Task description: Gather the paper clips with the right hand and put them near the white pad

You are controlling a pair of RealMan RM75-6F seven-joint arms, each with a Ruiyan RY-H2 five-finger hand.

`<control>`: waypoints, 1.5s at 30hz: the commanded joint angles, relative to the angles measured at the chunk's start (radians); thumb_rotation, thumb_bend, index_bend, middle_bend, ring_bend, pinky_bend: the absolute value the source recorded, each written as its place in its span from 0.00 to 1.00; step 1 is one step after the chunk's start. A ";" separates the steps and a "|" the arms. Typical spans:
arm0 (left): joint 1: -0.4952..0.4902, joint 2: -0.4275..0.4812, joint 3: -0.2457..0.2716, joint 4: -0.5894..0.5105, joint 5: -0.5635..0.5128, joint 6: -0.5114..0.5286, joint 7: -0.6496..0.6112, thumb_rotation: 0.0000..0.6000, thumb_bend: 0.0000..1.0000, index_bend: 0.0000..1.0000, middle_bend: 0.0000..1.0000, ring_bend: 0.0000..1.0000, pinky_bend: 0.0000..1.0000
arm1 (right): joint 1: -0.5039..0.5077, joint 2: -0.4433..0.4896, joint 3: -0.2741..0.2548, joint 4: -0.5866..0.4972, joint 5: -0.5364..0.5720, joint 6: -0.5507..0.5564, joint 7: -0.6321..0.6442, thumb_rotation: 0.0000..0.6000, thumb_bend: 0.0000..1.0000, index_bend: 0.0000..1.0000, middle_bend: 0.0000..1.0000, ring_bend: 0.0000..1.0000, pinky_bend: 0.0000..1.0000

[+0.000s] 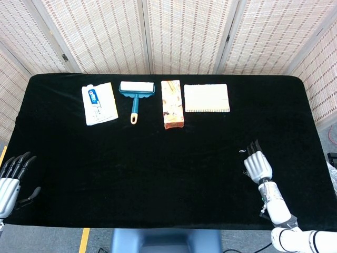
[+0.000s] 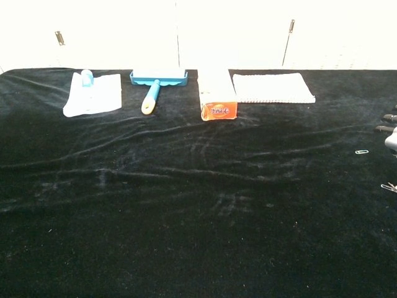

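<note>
One small paper clip (image 1: pixel 241 151) lies on the black cloth just left of my right hand's fingertips, and shows again as the paper clip (image 2: pixel 361 151) in the chest view. A second clip (image 2: pixel 389 186) lies at the right edge of the chest view. My right hand (image 1: pixel 258 164) lies flat near the table's front right, fingers stretched forward, holding nothing. Only its fingertips (image 2: pixel 388 128) reach into the chest view. The white pad (image 1: pixel 206 98) (image 2: pixel 273 87) lies at the back, right of centre. My left hand (image 1: pixel 11 179) hangs off the front left corner, fingers spread and empty.
Along the back edge lie a toothpaste box (image 1: pixel 99 103), a teal lint roller (image 1: pixel 136 96) and an orange carton (image 1: pixel 172 104), which sits right beside the pad. Black cloth (image 1: pixel 158 168) covers the table.
</note>
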 commanded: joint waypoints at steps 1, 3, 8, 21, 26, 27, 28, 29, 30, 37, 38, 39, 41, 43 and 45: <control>0.000 0.001 0.000 0.001 0.000 0.000 -0.004 1.00 0.39 0.00 0.00 0.00 0.00 | 0.006 0.000 -0.002 -0.003 0.008 0.005 -0.006 1.00 0.45 0.88 0.13 0.01 0.00; 0.000 0.002 0.000 0.002 0.002 0.001 -0.007 1.00 0.39 0.00 0.00 0.00 0.00 | 0.010 -0.001 -0.002 -0.006 0.016 0.009 -0.010 1.00 0.45 0.88 0.13 0.01 0.00; 0.002 0.003 0.000 0.005 0.002 0.003 -0.010 1.00 0.39 0.00 0.00 0.00 0.00 | 0.026 -0.003 -0.003 -0.014 0.041 0.011 -0.029 1.00 0.45 0.88 0.13 0.02 0.00; 0.002 0.000 0.001 0.001 0.006 0.003 -0.001 1.00 0.39 0.00 0.00 0.00 0.00 | 0.007 0.098 0.010 -0.134 -0.046 0.124 0.057 1.00 0.45 0.88 0.13 0.02 0.00; -0.001 -0.001 0.000 0.001 0.002 -0.004 0.002 1.00 0.39 0.00 0.00 0.00 0.00 | 0.010 0.102 0.031 -0.125 -0.061 0.125 0.095 1.00 0.45 0.88 0.13 0.02 0.00; -0.002 -0.001 0.001 0.000 0.002 -0.007 0.002 1.00 0.39 0.00 0.00 0.00 0.00 | 0.015 0.097 0.041 -0.113 -0.059 0.118 0.104 1.00 0.45 0.88 0.13 0.02 0.00; -0.003 -0.001 0.000 0.000 0.001 -0.009 0.002 1.00 0.39 0.00 0.00 0.00 0.00 | 0.020 0.092 0.049 -0.103 -0.055 0.111 0.109 1.00 0.45 0.88 0.13 0.02 0.00; -0.003 0.000 0.000 0.000 0.001 -0.010 0.001 1.00 0.39 0.00 0.00 0.00 0.00 | 0.025 0.086 0.057 -0.090 -0.048 0.102 0.115 1.00 0.45 0.88 0.13 0.02 0.00; -0.003 0.000 0.000 0.000 0.000 -0.010 0.000 1.00 0.39 0.00 0.00 0.00 0.00 | 0.032 0.079 0.067 -0.077 -0.039 0.091 0.120 1.00 0.45 0.88 0.13 0.02 0.00; -0.006 0.004 -0.002 0.005 -0.007 -0.018 -0.015 1.00 0.39 0.00 0.00 0.00 0.00 | 0.110 -0.005 0.150 0.072 0.058 -0.008 0.134 1.00 0.45 0.88 0.13 0.02 0.00; -0.006 0.005 -0.002 0.005 -0.008 -0.019 -0.017 1.00 0.39 0.00 0.00 0.00 0.00 | 0.120 -0.019 0.161 0.094 0.069 -0.018 0.138 1.00 0.45 0.88 0.13 0.02 0.00; -0.007 0.005 -0.002 0.006 -0.009 -0.020 -0.020 1.00 0.39 0.00 0.00 0.00 0.00 | 0.133 -0.039 0.174 0.125 0.083 -0.031 0.143 1.00 0.45 0.88 0.13 0.02 0.00; -0.006 0.007 -0.002 0.007 -0.009 -0.019 -0.024 1.00 0.39 0.00 0.00 0.00 0.00 | 0.150 -0.068 0.192 0.168 0.096 -0.050 0.160 1.00 0.45 0.88 0.13 0.02 0.00; -0.005 0.008 -0.003 0.008 -0.009 -0.016 -0.029 1.00 0.39 0.00 0.00 0.00 0.00 | 0.166 -0.101 0.211 0.216 0.107 -0.072 0.187 1.00 0.45 0.88 0.13 0.02 0.00; -0.005 0.009 -0.003 0.009 -0.010 -0.017 -0.033 1.00 0.39 0.00 0.00 0.00 0.00 | 0.179 -0.129 0.223 0.257 0.110 -0.090 0.207 1.00 0.45 0.88 0.13 0.02 0.00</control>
